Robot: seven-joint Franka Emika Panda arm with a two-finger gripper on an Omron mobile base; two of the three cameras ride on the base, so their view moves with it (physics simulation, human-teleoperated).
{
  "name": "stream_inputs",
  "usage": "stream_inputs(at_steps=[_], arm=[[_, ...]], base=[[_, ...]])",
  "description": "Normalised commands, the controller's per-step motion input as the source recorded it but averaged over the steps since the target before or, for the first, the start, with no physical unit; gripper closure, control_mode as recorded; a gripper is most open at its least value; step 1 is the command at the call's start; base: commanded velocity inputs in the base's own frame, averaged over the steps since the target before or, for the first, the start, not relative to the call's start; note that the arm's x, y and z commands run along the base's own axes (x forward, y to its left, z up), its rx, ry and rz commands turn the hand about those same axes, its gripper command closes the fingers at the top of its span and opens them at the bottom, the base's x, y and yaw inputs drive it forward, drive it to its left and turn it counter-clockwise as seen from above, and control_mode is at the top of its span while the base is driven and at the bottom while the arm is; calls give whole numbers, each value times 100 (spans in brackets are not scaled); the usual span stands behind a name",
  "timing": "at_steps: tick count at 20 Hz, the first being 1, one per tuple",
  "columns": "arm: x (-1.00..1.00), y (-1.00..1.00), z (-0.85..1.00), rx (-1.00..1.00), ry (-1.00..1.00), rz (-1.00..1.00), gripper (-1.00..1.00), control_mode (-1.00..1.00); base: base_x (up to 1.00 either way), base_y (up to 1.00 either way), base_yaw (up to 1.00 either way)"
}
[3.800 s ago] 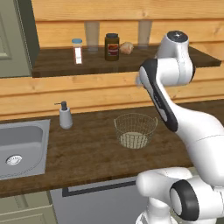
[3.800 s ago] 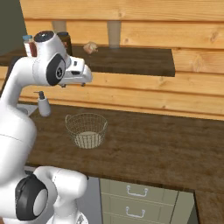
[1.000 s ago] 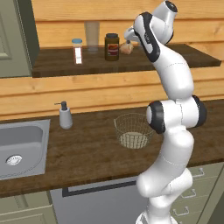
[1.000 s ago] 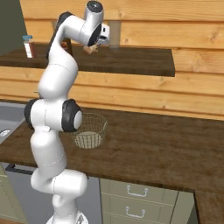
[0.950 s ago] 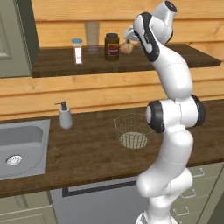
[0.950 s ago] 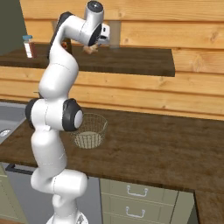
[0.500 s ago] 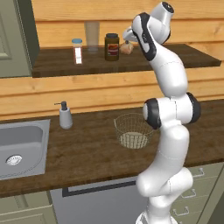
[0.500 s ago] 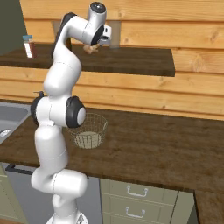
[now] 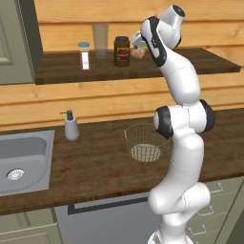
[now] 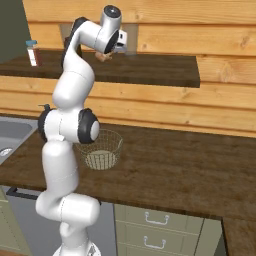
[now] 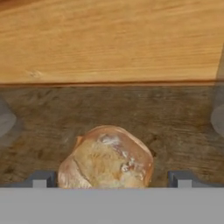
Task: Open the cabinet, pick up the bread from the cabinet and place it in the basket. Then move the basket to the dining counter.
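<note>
The scene was viewed from behind the arm on its left in the left base view, looking forward and down across the worktop (image 9: pixel 95 167) toward the open cabinet (image 9: pixel 157 66) shelf. The same worktop (image 10: pixel 165 165) and shelf were seen from behind on the right in the right base view. The basket (image 9: pixel 146 142) (image 10: pixel 102 148) and the bread (image 9: pixel 138 53) (image 10: pixel 103 57) were shared by both. The hand view was taken very near the shelf, facing its wooden back wall, with the bread (image 11: pixel 107 157) close between the fingertips (image 11: pixel 40 179).
</note>
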Motion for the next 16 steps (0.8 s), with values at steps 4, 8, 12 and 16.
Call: stream_inputs(at_steps=[4,8,12,16], arm=[[18,4,0,0,0,0,-100,-100],[23,0,-7,0,0,0,-100,-100],[17,0,-16,0,0,0,-100,-100],[0,4,-16,0,4,0,-100,-100]], base=[[0,0,0],[0,0,0],[0,0,0],[0,0,0]])
